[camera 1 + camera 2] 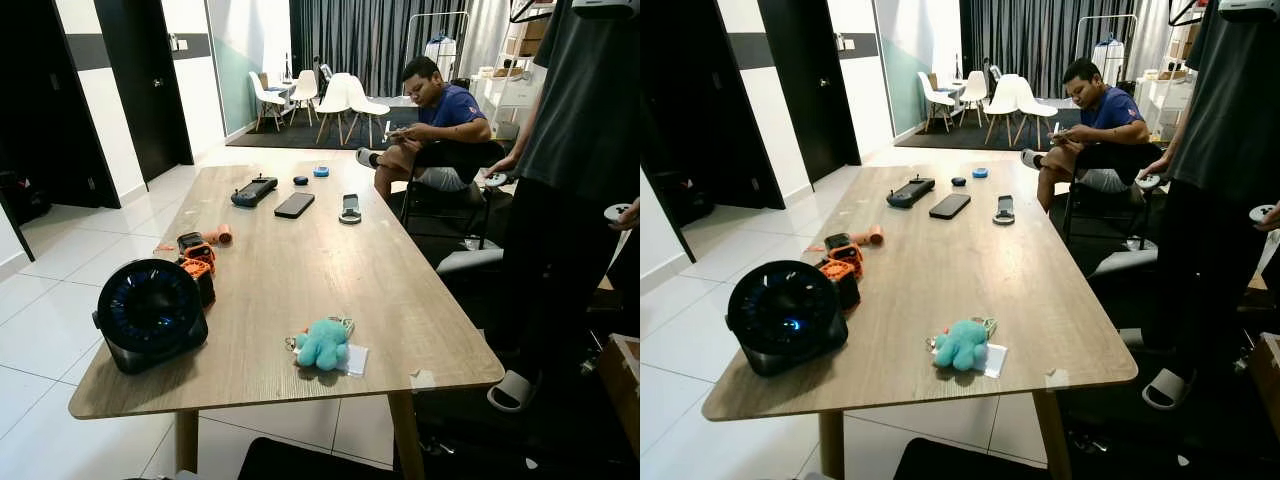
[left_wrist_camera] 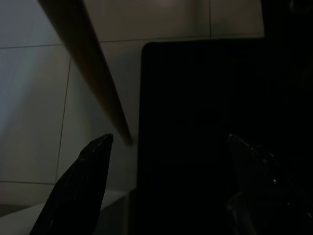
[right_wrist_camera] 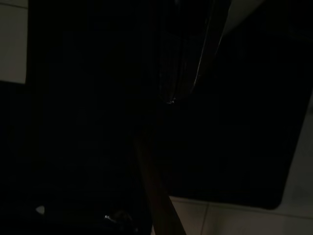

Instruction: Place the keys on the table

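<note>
Wooden table (image 1: 300, 270) in tiled room, keys (image 1: 325, 345) with teal plush lying near its front edge, left gripper (image 2: 166, 147) at about table-top height, fingers apart, beside a table leg (image 2: 88, 73), right gripper's state unclear in darkness.

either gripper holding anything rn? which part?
Left gripper: open, nothing held. Right: too dark to tell. The keys with teal plush lie on the table.

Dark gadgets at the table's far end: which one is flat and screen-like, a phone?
The black phone, a plain flat slab lying between the handheld game console, which has raised grips, and the smaller remote-like device.
</note>
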Motion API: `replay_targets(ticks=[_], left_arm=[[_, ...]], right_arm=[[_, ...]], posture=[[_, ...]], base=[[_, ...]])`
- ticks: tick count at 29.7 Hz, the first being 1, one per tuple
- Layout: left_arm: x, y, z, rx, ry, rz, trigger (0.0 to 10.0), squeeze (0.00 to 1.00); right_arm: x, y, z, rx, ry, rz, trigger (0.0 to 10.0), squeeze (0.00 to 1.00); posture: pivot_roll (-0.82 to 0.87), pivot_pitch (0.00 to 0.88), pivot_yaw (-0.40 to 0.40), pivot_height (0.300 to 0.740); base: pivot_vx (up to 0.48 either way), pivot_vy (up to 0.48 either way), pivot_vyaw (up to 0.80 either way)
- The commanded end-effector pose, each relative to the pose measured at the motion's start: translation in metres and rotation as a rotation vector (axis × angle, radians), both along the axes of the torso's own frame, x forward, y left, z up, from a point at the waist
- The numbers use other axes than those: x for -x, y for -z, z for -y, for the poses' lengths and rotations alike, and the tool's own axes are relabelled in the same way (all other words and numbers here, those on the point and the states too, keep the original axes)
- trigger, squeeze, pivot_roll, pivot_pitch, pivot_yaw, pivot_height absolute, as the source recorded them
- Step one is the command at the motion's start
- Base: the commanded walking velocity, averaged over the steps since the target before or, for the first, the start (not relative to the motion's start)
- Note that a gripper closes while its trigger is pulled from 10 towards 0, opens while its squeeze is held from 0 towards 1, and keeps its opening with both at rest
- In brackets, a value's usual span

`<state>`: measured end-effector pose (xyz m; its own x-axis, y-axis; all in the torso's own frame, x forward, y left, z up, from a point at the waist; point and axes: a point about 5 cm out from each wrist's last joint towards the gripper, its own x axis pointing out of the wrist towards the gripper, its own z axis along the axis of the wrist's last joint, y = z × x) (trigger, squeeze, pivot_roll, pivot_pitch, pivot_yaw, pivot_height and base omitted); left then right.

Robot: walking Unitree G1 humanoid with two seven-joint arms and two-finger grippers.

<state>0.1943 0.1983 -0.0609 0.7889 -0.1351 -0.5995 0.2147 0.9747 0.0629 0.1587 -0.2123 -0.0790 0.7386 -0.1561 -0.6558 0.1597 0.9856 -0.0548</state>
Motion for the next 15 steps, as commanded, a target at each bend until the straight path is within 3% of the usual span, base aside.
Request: replay_targets(ticks=[1, 4, 9, 15], left_arm=[[0.008, 0.001, -0.002, 0.029, 0.026, 0.004, 10.0, 0.00], [0.017, 0.001, -0.003, 0.056, 0.047, 0.036, 10.0, 0.00], [0.017, -0.004, -0.002, 0.087, 0.027, 0.110, 10.0, 0.00], [-0.001, -0.005, 0.017, 0.048, 0.090, 0.093, 10.0, 0.00]], right_arm=[[0.008, 0.004, 0.001, 0.002, -0.003, -0.039, 10.0, 0.00], [0.012, 0.007, -0.002, 0.005, -0.035, -0.063, 10.0, 0.00], [0.013, 0.009, -0.009, 0.002, -0.075, -0.080, 10.0, 0.00], [0.009, 0.009, -0.017, 0.002, -0.132, -0.098, 10.0, 0.00]], posture=[[0.03, 0.039, 0.052, 0.740], [0.03, 0.041, 0.048, 0.740], [0.04, 0.045, 0.035, 0.740], [0.05, 0.043, 0.030, 0.740]], base=[[0.000, 0.000, 0.00], [0.000, 0.000, 0.00], [0.000, 0.000, 0.00], [0.000, 0.000, 0.00]])
